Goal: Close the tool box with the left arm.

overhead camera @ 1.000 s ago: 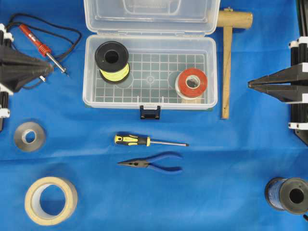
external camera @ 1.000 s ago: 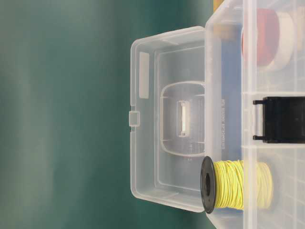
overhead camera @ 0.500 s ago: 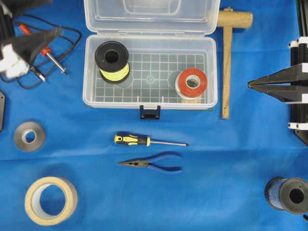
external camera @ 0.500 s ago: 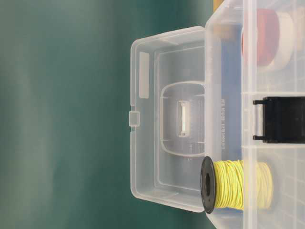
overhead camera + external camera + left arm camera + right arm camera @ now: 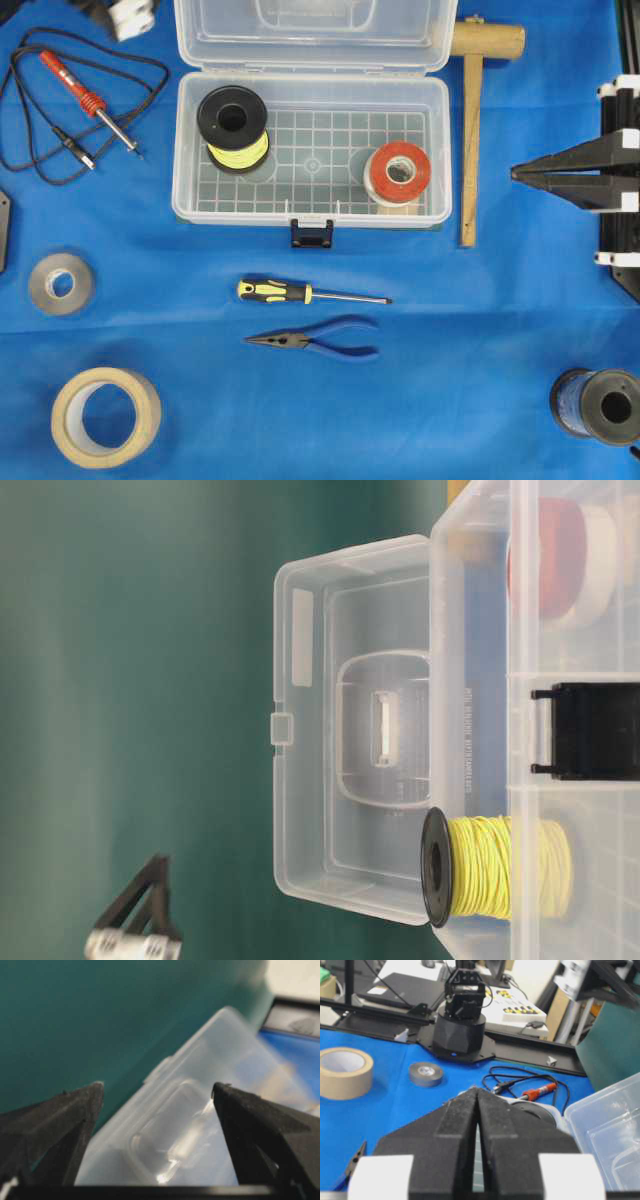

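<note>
Tool box (image 5: pixel 312 150) sits at the top centre of my overhead view on the blue cloth (image 5: pixel 200 400), lid (image 5: pixel 312 35) thrown back and standing up behind the tray, as the table-level view confirms (image 5: pixel 350 720). Its dark latch (image 5: pixel 312 233) hangs at the front wall. Inside on the gridded floor I see a black spool of yellow wire (image 5: pixel 232 126) at the left end and a red-and-white roll (image 5: pixel 398 172) at the right end, well apart.

My left arm (image 5: pixel 125 12) is only just in the overhead view, at the top left corner, beside the lid's left edge and not touching it. From the table-level view its gripper (image 5: pixel 140 905) shows as a dark triangle off to the side of the lid. Through the left wrist camera the fingers (image 5: pixel 55 1125) are spread wide, with the blurred clear lid framed between them and nothing held.

My right gripper (image 5: pixel 520 174) rests at the right edge, pointing toward the box, its fingers (image 5: pixel 460 1130) pressed together on nothing.

Around the box: a soldering iron (image 5: pixel 88 98) with its looped cord at left, a wooden mallet (image 5: pixel 472 120) just right of the box, a screwdriver (image 5: pixel 310 293) and blue-handled pliers (image 5: pixel 315 340) in front, a grey tape roll (image 5: pixel 60 284), a masking tape roll (image 5: pixel 105 416), and a blue wire spool (image 5: pixel 597 405) at bottom right.
</note>
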Available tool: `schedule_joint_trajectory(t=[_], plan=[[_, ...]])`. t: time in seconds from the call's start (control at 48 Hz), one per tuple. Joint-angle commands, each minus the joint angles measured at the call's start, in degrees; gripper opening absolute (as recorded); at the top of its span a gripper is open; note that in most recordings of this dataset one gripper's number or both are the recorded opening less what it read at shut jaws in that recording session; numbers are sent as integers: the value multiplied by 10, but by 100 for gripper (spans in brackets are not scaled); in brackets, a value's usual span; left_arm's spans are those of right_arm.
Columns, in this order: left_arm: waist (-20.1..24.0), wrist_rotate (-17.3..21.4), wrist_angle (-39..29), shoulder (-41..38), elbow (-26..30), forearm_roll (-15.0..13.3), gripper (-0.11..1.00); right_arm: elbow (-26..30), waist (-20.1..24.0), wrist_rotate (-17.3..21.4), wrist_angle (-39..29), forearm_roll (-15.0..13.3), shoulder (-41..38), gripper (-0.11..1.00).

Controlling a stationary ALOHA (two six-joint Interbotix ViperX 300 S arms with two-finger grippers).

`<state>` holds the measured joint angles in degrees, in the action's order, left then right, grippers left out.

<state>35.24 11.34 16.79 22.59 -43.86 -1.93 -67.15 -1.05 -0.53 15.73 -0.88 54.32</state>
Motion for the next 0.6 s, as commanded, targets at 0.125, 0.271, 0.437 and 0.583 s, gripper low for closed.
schedule_joint_trajectory(t=[0.125, 0.271, 0.437, 0.583], plan=[[34, 15, -100, -108, 126, 0, 94, 13, -1, 0, -9, -1, -5, 0], [46, 20, -158, -175, 185, 1, 94, 13, -2, 0, -14, -1, -6, 0], [61, 28, -208, -228, 221, 0, 94, 12, -1, 0, -16, -1, -6, 0], [53, 28, -237, -236, 230, 1, 94, 12, -1, 0, -18, 0, -8, 0]])
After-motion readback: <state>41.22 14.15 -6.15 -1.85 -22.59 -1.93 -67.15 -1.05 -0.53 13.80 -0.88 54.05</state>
